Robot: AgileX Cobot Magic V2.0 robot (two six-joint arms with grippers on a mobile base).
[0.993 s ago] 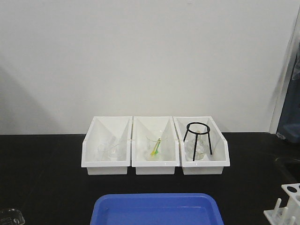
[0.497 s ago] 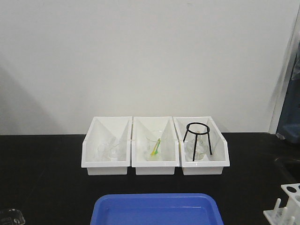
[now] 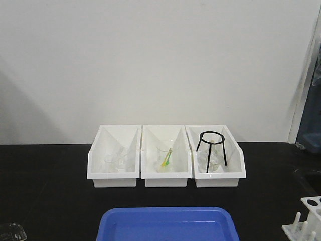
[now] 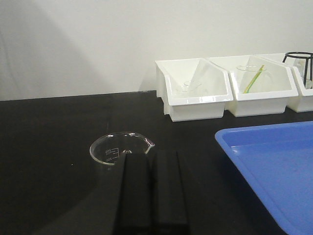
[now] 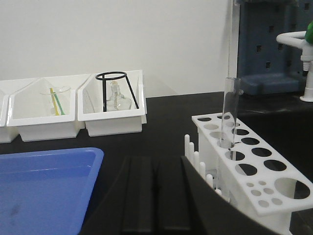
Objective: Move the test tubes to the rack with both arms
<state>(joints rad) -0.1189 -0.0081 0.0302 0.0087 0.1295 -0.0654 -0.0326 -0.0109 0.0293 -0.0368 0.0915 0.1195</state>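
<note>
Plain off-white wall (image 3: 160, 65) straight ahead of my grippers, evenly lit, soft shadow at its left. Matte black benchtop (image 3: 45, 191) spreads beneath them. Dark blue-grey perforated panel (image 5: 266, 41) beyond my right gripper, white tap fitting (image 5: 298, 39) beside it.

left gripper (image 4: 152, 183) fingers pressed together, right gripper (image 5: 155, 191) fingers likewise, both low

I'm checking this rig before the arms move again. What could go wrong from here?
1. A test tube already stands upright in the rack, close beside the right gripper; a sideways sweep could knock it over.
2. The beaker sits right at the tip of the left gripper, whose fingers look closed together; pushing forward could shove or tip the glass.
3. The rack sits near the table's right edge, so a nudge might shift it.
</note>
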